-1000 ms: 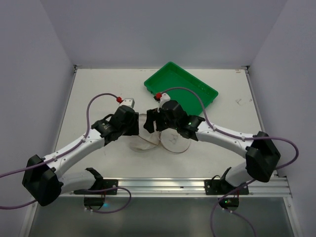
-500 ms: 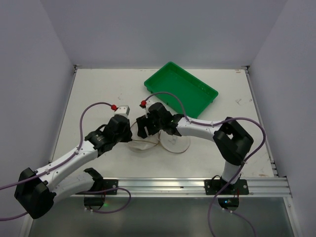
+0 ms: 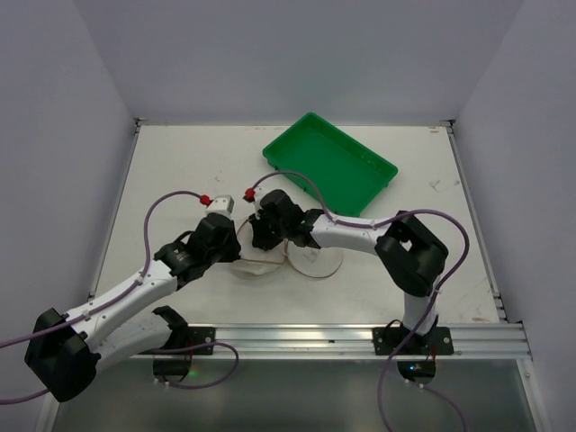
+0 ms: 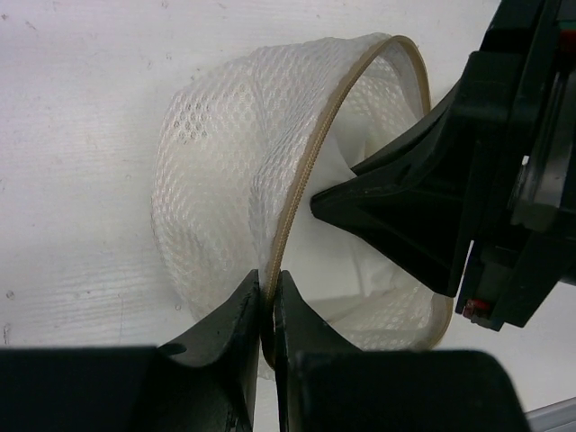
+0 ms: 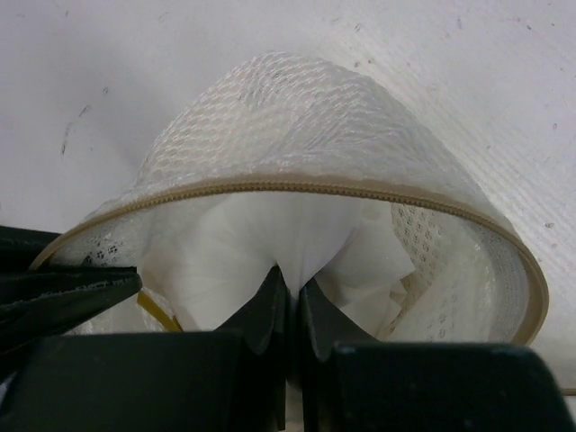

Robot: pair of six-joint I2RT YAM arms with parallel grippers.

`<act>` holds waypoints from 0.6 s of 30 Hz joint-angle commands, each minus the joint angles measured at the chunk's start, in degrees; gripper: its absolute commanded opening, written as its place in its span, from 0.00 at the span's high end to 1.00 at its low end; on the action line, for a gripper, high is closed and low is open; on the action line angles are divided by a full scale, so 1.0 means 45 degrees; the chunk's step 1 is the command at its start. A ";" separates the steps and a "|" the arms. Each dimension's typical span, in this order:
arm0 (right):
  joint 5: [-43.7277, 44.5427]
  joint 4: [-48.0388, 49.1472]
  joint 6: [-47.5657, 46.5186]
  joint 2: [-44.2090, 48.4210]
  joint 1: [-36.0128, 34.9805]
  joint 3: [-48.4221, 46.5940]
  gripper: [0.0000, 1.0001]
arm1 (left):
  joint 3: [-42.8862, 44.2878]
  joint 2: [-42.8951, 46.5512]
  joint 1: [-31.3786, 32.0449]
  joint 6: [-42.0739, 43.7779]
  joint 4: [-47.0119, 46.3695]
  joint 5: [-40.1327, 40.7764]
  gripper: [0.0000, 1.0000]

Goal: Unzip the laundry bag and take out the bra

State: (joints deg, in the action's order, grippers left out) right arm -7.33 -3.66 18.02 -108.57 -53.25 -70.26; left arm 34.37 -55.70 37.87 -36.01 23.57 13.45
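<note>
The laundry bag (image 3: 310, 261) lies mid-table, a white mesh drum (image 4: 216, 162) with its tan zipper rim (image 5: 315, 186) standing open. My left gripper (image 4: 267, 283) is shut on that rim at the near edge of the opening (image 3: 238, 252). My right gripper (image 5: 292, 279) reaches into the opening (image 3: 267, 236) and is shut on a fold of the soft white bra (image 5: 261, 225) inside. The left fingers (image 5: 63, 288) show at the left edge of the right wrist view. Most of the bra is still inside the mesh.
A green rectangular tray (image 3: 328, 162) sits at the back right of the table, behind the right arm. The two wrists are close together over the bag. The aluminium rail (image 3: 297, 337) runs along the near edge.
The left gripper has shut on the zipper rim. The right gripper moved left into the bag's opening and shut on the white fabric. The right elbow has folded inward.
</note>
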 commanded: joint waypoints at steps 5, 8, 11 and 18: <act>-0.0887 0.0383 -0.0567 0.2561 -0.0021 0.1197 1.00 | 0.1248 -0.0082 -0.0114 -0.0610 0.0541 0.0662 0.87; -0.1279 0.0423 -0.0625 0.4241 -0.0021 0.1687 1.00 | 0.1425 -0.0063 -0.0114 -0.0981 0.0777 0.0682 0.87; -0.1787 0.0404 -0.0684 0.5570 -0.0040 0.2038 1.00 | 0.1288 0.0132 -0.0114 -0.1119 0.0601 0.0682 0.88; -0.2708 0.1671 -0.0314 0.7056 -0.0021 0.3130 1.00 | 0.1660 -0.0181 -0.0114 -0.0963 0.1305 0.0410 0.90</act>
State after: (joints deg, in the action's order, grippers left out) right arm -16.49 -0.89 16.03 -78.83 -53.23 -58.48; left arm 40.14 -56.51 37.87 -39.70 27.81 14.31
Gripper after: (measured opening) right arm 0.041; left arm 0.109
